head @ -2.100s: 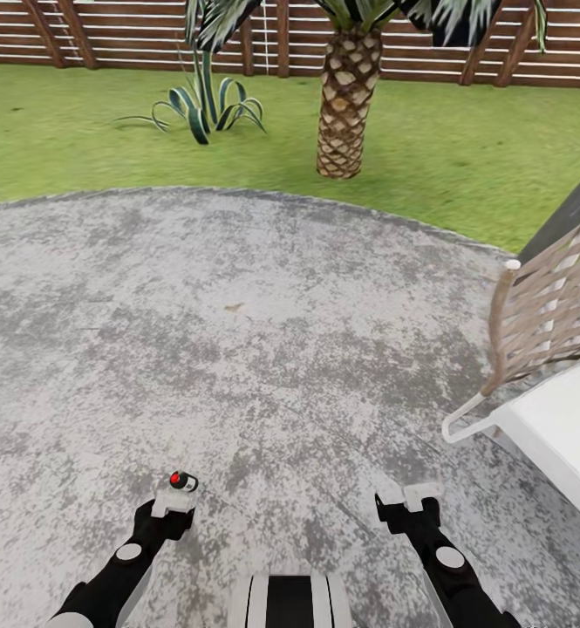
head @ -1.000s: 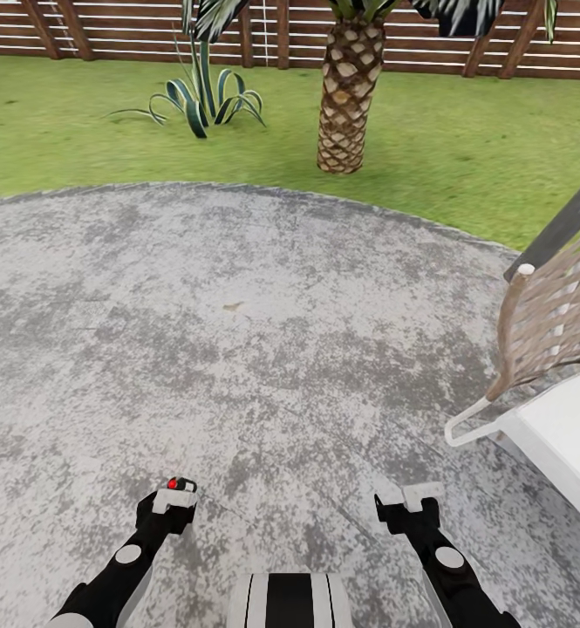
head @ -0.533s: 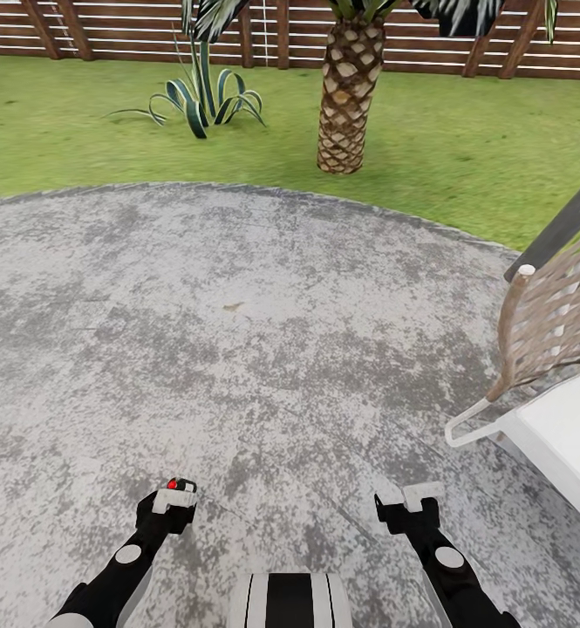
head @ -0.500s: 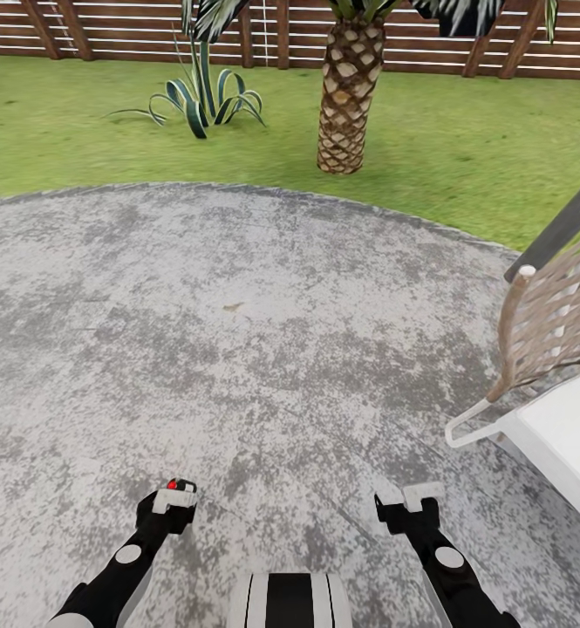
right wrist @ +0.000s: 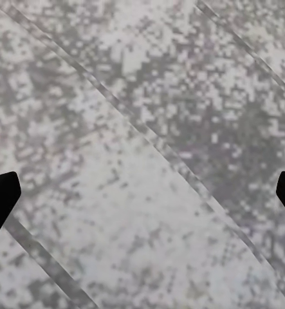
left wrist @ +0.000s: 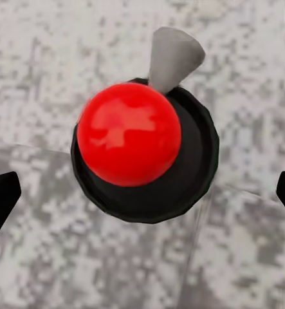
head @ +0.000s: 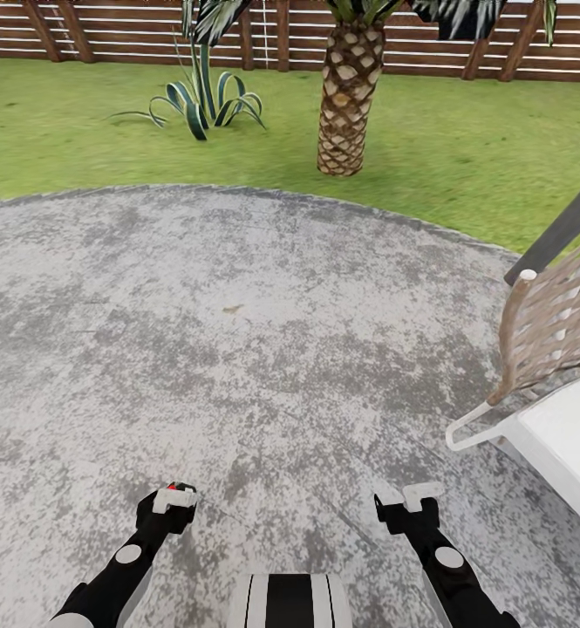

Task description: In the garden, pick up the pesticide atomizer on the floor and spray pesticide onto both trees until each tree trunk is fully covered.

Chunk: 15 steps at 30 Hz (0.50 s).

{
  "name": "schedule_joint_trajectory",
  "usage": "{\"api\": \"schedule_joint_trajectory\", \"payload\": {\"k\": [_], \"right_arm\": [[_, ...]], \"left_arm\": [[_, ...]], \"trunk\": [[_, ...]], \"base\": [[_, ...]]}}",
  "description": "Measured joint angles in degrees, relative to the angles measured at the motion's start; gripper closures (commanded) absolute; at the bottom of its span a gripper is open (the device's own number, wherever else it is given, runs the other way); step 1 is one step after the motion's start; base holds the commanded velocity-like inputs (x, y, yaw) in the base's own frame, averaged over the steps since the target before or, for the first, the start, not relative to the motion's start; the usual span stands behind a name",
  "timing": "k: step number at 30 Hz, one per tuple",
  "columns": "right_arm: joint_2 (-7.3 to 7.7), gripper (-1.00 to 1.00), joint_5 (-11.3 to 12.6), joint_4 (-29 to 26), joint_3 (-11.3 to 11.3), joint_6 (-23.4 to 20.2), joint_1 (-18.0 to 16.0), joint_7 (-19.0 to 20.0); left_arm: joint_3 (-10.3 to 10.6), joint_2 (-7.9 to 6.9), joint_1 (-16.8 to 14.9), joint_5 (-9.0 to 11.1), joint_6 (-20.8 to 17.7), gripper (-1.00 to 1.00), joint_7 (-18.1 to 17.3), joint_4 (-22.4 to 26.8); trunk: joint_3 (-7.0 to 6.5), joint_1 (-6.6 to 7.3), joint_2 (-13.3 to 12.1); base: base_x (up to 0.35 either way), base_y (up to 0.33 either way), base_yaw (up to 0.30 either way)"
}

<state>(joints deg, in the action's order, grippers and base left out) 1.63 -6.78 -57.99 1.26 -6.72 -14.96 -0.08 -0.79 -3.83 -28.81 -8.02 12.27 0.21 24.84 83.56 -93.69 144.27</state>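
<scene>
The pesticide atomizer (left wrist: 129, 134) stands on the grey speckled paving; I look down on its red round cap, black collar and grey nozzle (left wrist: 171, 58). My left gripper (left wrist: 143, 196) hangs open right over it, with a black fingertip on either side and apart from it. In the head view the left gripper (head: 174, 498) covers all but a sliver of the red cap (head: 178, 486). My right gripper (head: 420, 497) is open over bare paving (right wrist: 142, 161), holding nothing. A palm tree is in view beyond the patio.
A woven lounge chair (head: 551, 323) with a white cushion (head: 569, 436) stands close on the right. Beyond the round patio lie the lawn (head: 464, 157), a scaly palm (head: 349, 96), a spiky striped plant (head: 204, 100) and a slatted wooden fence (head: 133, 35).
My left gripper has come down over the atomizer, so less of the red cap shows in the head view. The view shifted slightly early on. The right arm has stayed still.
</scene>
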Motion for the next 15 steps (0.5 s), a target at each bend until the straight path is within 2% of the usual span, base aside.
{"api": "schedule_joint_trajectory", "payload": {"k": [15], "right_arm": [[0.00,-1.00,0.00,0.00,0.06,0.00,0.02,0.00]], "left_arm": [[0.00,0.04,0.00,0.00,0.01,-1.00,-0.01,0.00]], "trunk": [[-0.47,0.00,0.00]], "base": [[0.000,0.000,0.000]]}}
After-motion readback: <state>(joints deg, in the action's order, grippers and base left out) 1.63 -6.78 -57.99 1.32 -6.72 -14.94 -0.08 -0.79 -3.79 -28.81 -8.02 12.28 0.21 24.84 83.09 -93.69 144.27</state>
